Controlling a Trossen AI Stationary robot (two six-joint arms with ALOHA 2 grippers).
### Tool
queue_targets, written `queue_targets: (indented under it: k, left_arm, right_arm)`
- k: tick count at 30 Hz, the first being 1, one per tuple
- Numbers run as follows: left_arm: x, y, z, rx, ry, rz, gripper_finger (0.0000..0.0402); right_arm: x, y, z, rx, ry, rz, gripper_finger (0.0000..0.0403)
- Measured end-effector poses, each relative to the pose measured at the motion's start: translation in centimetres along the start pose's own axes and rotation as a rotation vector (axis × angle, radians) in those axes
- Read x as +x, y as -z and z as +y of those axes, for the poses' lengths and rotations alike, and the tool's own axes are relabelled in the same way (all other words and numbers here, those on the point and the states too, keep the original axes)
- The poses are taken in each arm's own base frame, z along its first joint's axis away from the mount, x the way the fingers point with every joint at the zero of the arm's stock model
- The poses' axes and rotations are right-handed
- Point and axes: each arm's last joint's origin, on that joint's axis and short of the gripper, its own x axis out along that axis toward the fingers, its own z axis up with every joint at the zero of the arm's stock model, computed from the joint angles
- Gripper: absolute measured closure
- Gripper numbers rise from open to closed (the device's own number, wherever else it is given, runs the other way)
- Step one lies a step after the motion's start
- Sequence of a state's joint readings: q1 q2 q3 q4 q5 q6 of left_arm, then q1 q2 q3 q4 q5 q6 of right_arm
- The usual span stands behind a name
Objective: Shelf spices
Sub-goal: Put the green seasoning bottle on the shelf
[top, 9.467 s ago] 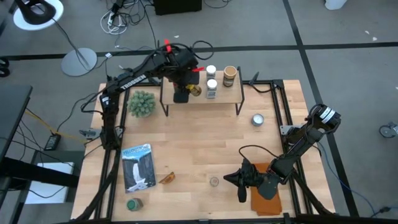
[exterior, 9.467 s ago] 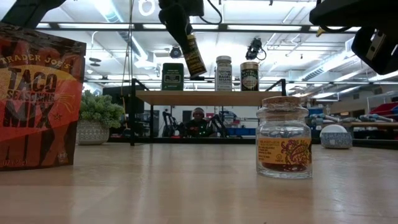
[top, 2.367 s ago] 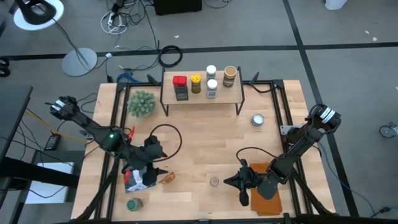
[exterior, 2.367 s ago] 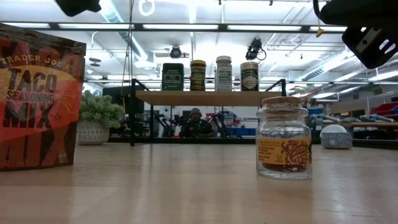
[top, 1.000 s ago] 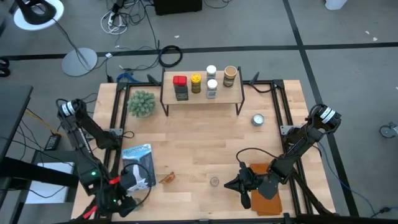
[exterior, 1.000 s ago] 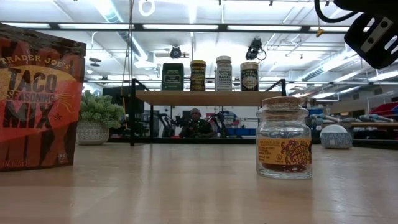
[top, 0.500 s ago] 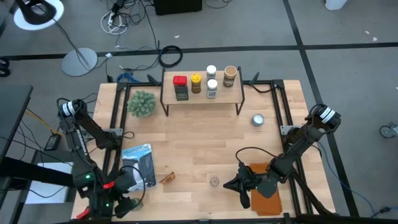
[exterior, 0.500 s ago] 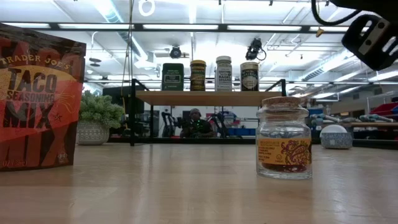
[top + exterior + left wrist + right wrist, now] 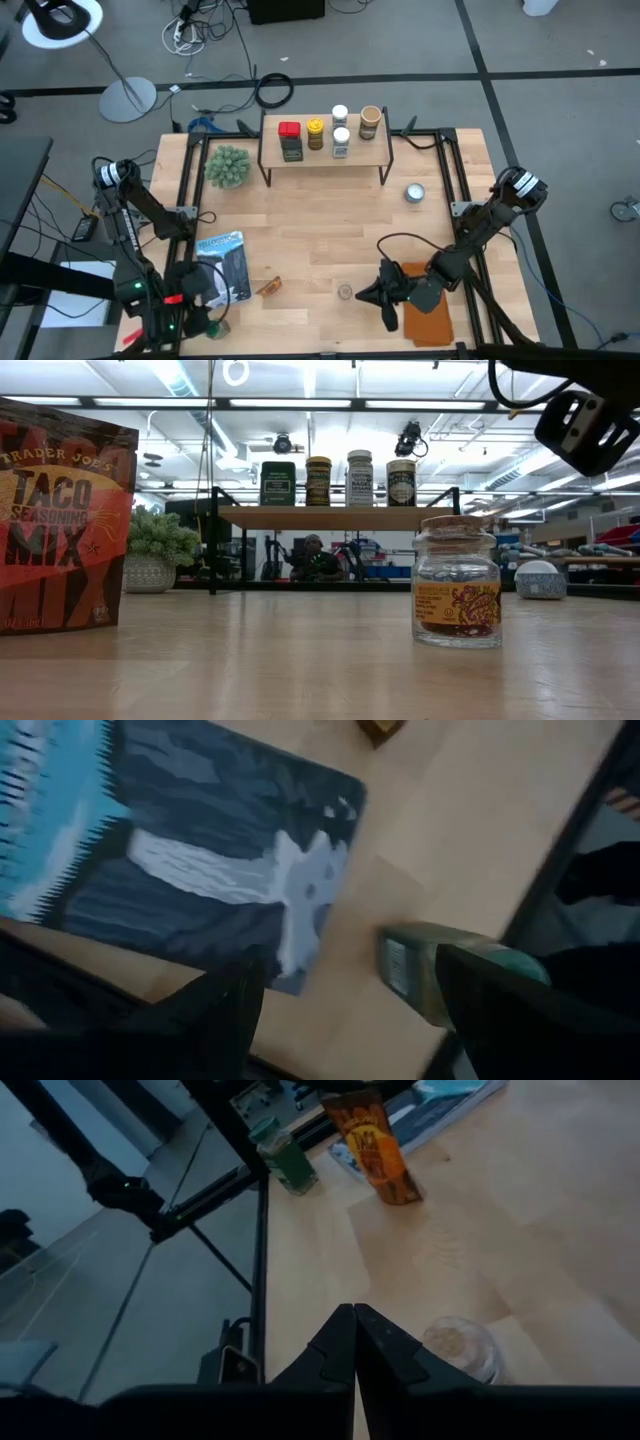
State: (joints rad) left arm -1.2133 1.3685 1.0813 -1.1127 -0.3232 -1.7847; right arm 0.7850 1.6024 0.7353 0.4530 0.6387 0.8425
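1. At the table's near left corner we record the left gripper (image 9: 203, 320), its pincer spread wide; in its wrist view the two dark fingers (image 9: 235, 995) stand far apart
2. Green-lidded jar (image 9: 440, 970), one of the spices, standing on the table below that gripper, between the fingers and close to one of them; we cannot tell whether anything touches it
3. Right gripper (image 9: 388, 300), low over the near right part of the table, pincer pressed together and holding nothing; the fingertips meet in its wrist view (image 9: 353, 1317)
4. Brown mat (image 9: 432, 322), flat on the table under the right arm
5. Small glass jar (image 9: 345, 292) with a pale stopper and reddish contents, upright, just beside the right gripper's tip and apart from it
6. Orange seasoning packet (image 9: 60, 520), standing upright between the glass jar and the booklet
7. Blue booklet (image 9: 225, 265), lying flat, near the left gripper
8. Round silvery tin (image 9: 414, 192), mid-table on the right
9. Fuzzy green plant (image 9: 228, 166), just left of the shelf
10. Shelf (image 9: 372, 150) at the far edge, carrying five spices: red-lidded dark tin (image 9: 289, 140), yellow-lidded jar (image 9: 315, 130), two white-lidded jars (image 9: 340, 140), brown-lidded jar (image 9: 370, 120)
11. Beyond the table, we note a person (image 9: 315, 560) seen under the shelf
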Motion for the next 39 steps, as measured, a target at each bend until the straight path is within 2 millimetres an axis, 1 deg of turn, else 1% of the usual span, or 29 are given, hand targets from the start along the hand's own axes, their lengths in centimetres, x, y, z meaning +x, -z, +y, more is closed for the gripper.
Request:
queue_targets:
  k: [2, 7, 10, 13, 15, 21, 27, 32, 35, 36, 37, 39]
  left_arm:
    - [0.0, 0.2, -0.3, -0.009, 0.026, 0.042, 0.0106]
    - [-0.2, 1.0, -1.0, -0.050, 0.071, 0.235, 0.0106]
    - [-0.3, 1.3, -0.9, -0.081, 0.032, 0.337, 0.0107]
    - [-0.3, 1.4, -1.0, -0.117, 0.037, 0.360, 0.0113]
    - [-0.1, 1.5, -1.4, -0.124, 0.064, 0.358, 0.0120]
    - [2.0, 2.5, -3.1, -0.123, 0.076, 0.355, 0.0144]
    - [4.7, 3.5, -4.1, -0.087, 0.019, 0.348, 0.0152]
    - [6.3, 3.6, -4.5, -0.093, -0.019, 0.334, 0.0153]
    - [7.3, 3.7, -5.4, -0.104, 0.026, 0.316, 0.0153]
    - [7.8, 3.8, -5.3, -0.093, 0.004, 0.313, 0.0153]
    - [8.2, 3.7, -5.0, -0.074, -0.022, 0.290, 0.0153]
    - [8.6, 3.8, -5.6, -0.056, 0.013, 0.247, 0.0153]
  right_arm:
    - [-0.1, 0.1, 0.2, 0.012, -0.014, 0.011, 0.0396]
    - [-0.4, 0.5, 0.5, 0.020, -0.029, 0.023, 0.0398]
    - [-0.5, 0.5, 0.5, 0.011, -0.028, 0.026, 0.0398]
    - [-0.4, 0.5, 0.4, 0.010, -0.021, 0.020, 0.0399]
    - [-0.4, 0.5, 0.4, 0.010, -0.020, 0.020, 0.0398]
    - [-0.6, 0.7, 0.6, 0.012, -0.027, 0.024, 0.0397]
    - [-0.7, 0.8, 0.7, 0.005, -0.032, 0.028, 0.0397]
    - [-0.7, 0.8, 0.7, 0.019, -0.036, 0.027, 0.0397]
    - [-0.8, 0.9, 0.8, 0.026, -0.041, 0.033, 0.0397]
    - [-0.9, 1.0, 0.8, 0.027, -0.043, 0.034, 0.0397]
    - [-0.9, 1.0, 0.9, 0.026, -0.044, 0.036, 0.0397]
    - [-1.1, 1.2, 1.0, 0.019, -0.050, 0.040, 0.0396]
